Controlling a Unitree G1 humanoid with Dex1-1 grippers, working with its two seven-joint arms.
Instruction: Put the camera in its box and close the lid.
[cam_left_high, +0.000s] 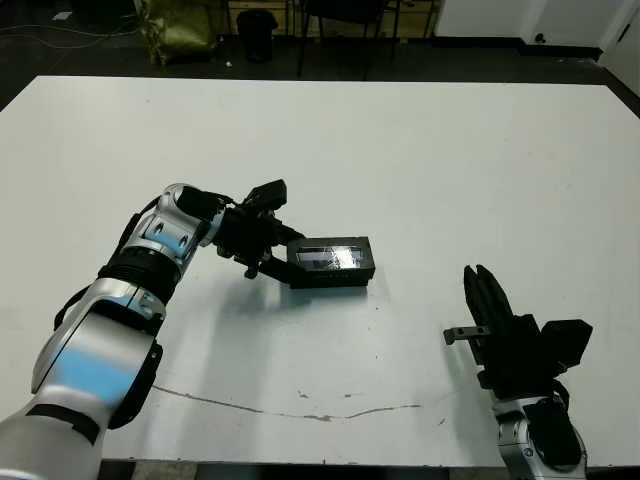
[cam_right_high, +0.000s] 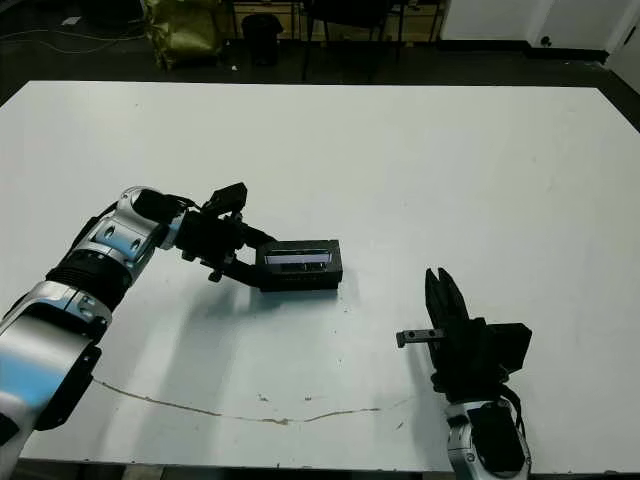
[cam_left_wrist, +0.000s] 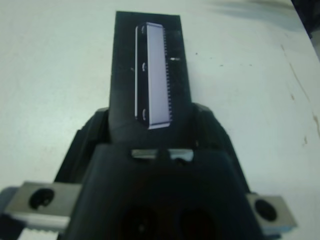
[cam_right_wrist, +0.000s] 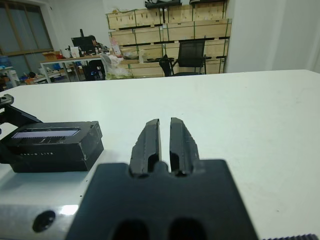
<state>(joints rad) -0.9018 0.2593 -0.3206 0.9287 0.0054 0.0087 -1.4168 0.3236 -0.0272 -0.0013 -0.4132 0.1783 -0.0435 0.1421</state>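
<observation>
With the lid (cam_left_high: 332, 254) already on the box, the left gripper (cam_left_high: 283, 262) pinches its nine-o'clock end; letting go comes next, while the right gripper (cam_left_high: 485, 290), pressed together, idles.

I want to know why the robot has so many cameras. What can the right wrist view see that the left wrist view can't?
Only the right wrist view shows the right gripper, jaws nearly together with nothing between them, plus the room beyond the table: wooden crates, a chair and a desk. Only the left wrist view looks straight down on the lid, with its glossy strip. Both show the closed box on the white table.
</observation>
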